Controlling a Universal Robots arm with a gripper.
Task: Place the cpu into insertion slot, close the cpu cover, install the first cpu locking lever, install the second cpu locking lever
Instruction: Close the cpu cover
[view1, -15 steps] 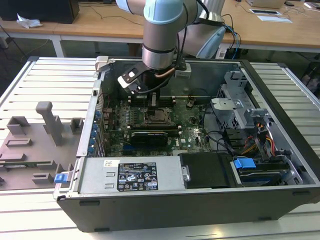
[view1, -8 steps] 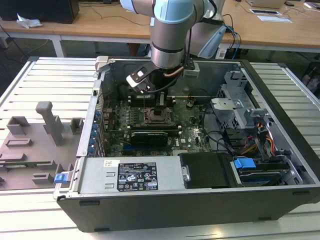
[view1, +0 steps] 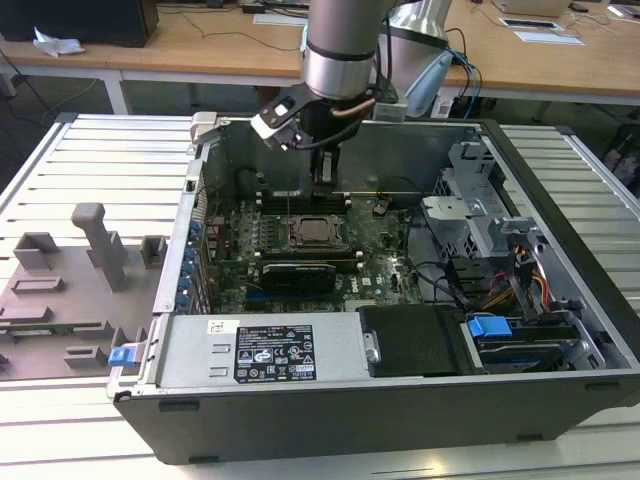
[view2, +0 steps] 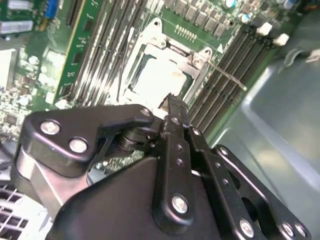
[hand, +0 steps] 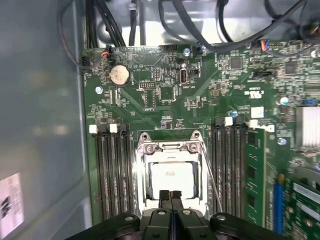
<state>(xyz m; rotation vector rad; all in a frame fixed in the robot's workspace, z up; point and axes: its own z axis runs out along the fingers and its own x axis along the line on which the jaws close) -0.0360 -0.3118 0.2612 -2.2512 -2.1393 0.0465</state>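
Table (view1: 110, 150), open case (view1: 330, 425) | first wrist view: gripper (hand: 170, 195) closed empty; cpu (hand: 172, 177) seemingly seated

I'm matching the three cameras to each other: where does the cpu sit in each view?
Exterior view: the cpu sits mid-motherboard, under the arm.
Second wrist view: the cpu is a pale square just beyond the fingers.
First wrist view: the cpu lies just beyond the fingers.
Shared landmark: the memory slots flanking it on both sides.
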